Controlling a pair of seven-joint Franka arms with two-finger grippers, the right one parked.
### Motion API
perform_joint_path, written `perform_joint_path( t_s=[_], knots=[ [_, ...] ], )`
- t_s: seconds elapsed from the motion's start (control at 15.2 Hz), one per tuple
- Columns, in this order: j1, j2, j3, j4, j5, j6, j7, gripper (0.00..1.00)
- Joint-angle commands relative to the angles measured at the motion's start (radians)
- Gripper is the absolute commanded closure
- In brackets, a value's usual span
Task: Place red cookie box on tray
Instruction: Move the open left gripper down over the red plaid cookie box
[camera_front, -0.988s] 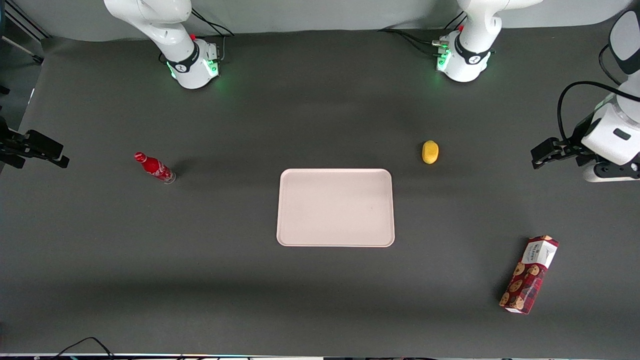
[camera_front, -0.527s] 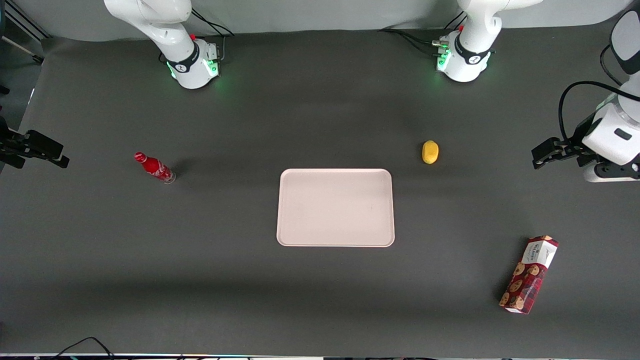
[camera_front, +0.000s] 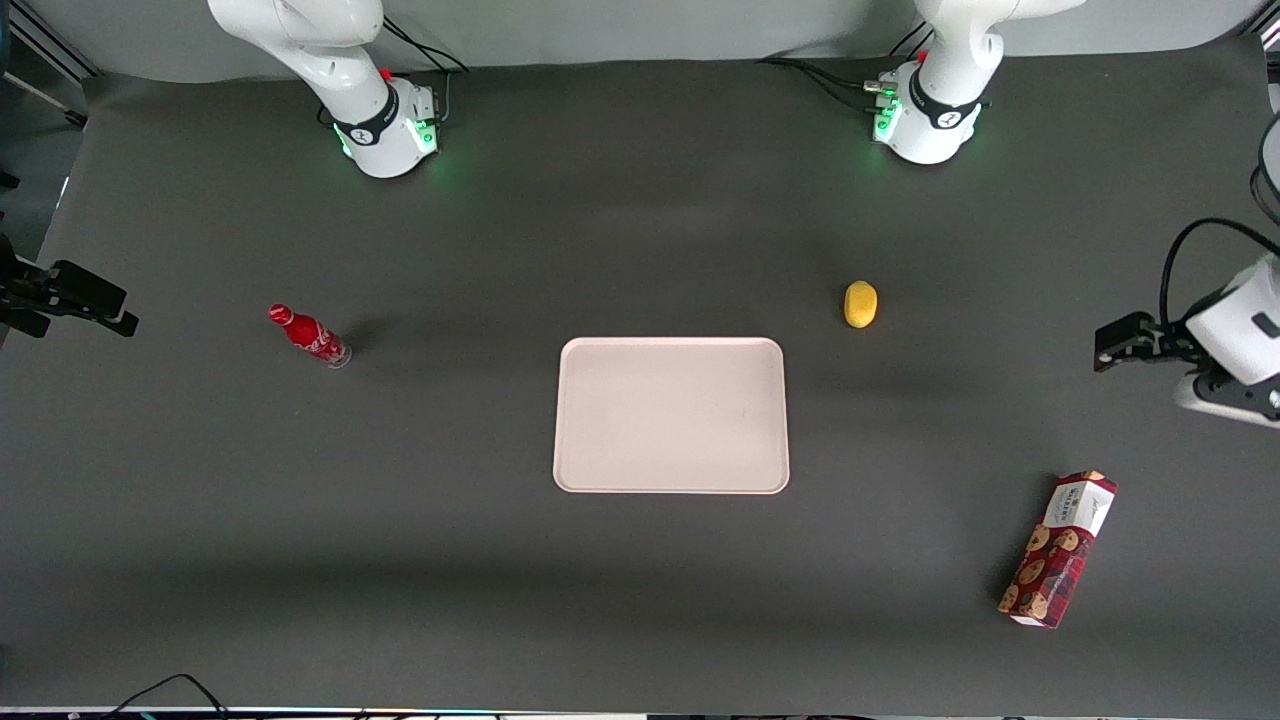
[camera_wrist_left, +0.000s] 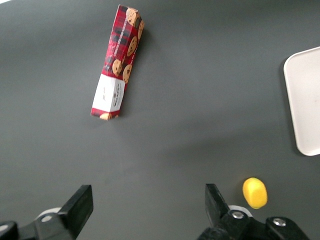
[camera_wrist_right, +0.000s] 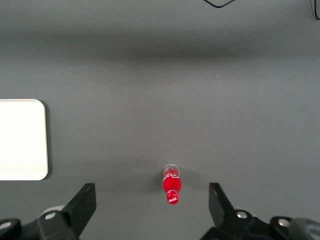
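The red cookie box (camera_front: 1058, 549) lies flat on the dark table toward the working arm's end, nearer the front camera than the tray, its white labelled end pointing away from that camera. In the left wrist view the red cookie box (camera_wrist_left: 118, 61) lies alone on the mat, well clear of the fingers. The pale pink tray (camera_front: 671, 415) sits at the table's middle with nothing on it; two rounded corners of the tray (camera_wrist_left: 303, 100) show in the wrist view. My gripper (camera_front: 1112, 352) hangs above the table at the working arm's end, farther from the camera than the box. My gripper (camera_wrist_left: 149, 207) is open and holds nothing.
A small yellow object (camera_front: 860, 304) lies near the tray's corner, farther from the camera, and shows as the yellow object (camera_wrist_left: 254, 192) in the wrist view. A small red bottle (camera_front: 308, 336) lies toward the parked arm's end. The two arm bases (camera_front: 925, 115) stand along the table's back edge.
My gripper has moved nearer the front camera and toward the cookie box, shifting a little outward toward the table's end. The box, tray and other objects have not moved.
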Motion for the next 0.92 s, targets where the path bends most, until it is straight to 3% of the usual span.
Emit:
perform_joint_path(
  t_s=[0.0,0.46,0.86],
  knots=[
    [0.007,0.153,0.027,0.131,-0.005,-0.006,0.14,0.0],
    [0.005,0.354,0.039,0.196,-0.002,0.153,0.205,0.0],
    [0.007,0.473,0.039,0.196,-0.005,0.355,0.406,0.0]
  ],
)
